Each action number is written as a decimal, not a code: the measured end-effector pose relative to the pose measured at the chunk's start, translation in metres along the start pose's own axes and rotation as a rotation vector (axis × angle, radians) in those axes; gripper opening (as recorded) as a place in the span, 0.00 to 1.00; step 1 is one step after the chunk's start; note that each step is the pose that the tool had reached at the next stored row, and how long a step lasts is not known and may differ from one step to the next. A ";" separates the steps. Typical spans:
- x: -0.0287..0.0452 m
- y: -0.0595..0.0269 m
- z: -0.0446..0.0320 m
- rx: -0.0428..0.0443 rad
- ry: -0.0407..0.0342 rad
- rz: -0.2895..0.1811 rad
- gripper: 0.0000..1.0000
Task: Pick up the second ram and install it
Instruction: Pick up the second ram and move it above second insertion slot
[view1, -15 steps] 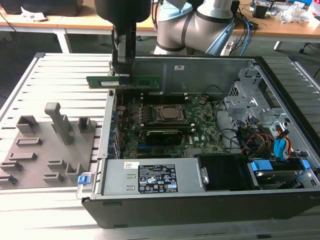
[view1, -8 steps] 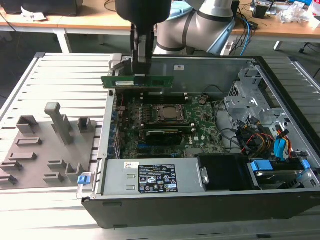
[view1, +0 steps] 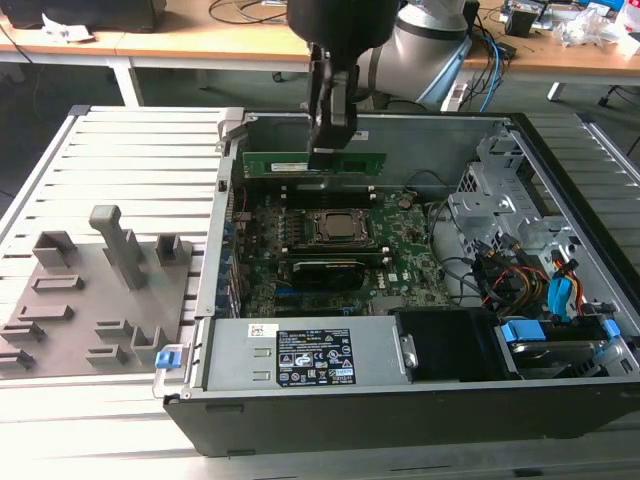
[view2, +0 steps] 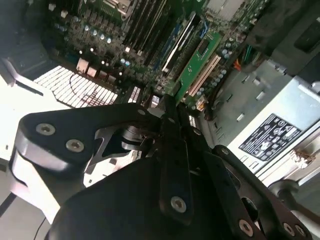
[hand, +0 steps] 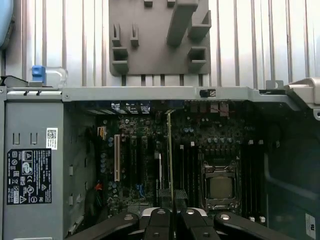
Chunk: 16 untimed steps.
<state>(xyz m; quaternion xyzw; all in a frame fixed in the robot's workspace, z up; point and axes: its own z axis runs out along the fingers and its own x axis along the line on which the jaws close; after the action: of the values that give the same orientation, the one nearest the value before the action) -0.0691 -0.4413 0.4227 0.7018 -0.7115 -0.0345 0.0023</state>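
In the exterior view my gripper (view1: 328, 150) is shut on the second ram (view1: 290, 164), a long thin green stick. I hold it level and on edge inside the open computer case (view1: 560, 150), well above the dark slots on the near side of the CPU socket (view1: 343, 227). In the first wrist view the ram (hand: 169, 150) appears edge-on as a thin line rising from my fingers (hand: 158, 220), beside the CPU socket (hand: 220, 186). In the second wrist view my fingers (view2: 172, 150) are pressed together over the green motherboard (view2: 100, 35).
A black oblong card (view1: 325, 272) lies on the motherboard (view1: 405, 250) near the socket. The power supply (view1: 300, 355) runs along the case's near side. A drive cage with coloured cables (view1: 530, 280) is at the exterior view's right. A grey fixture plate (view1: 90, 290) lies outside, to the left.
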 end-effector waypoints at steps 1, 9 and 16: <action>-0.0001 -0.0054 -0.0003 -0.0005 0.0001 0.000 0.14; -0.0006 -0.0300 -0.0013 -0.0021 0.0001 0.000 0.14; -0.0014 -0.0560 -0.0007 -0.0059 0.0000 0.000 0.14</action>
<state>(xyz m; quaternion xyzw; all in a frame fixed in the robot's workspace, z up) -0.0131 -0.4406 0.4205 0.7017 -0.7115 -0.0366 0.0044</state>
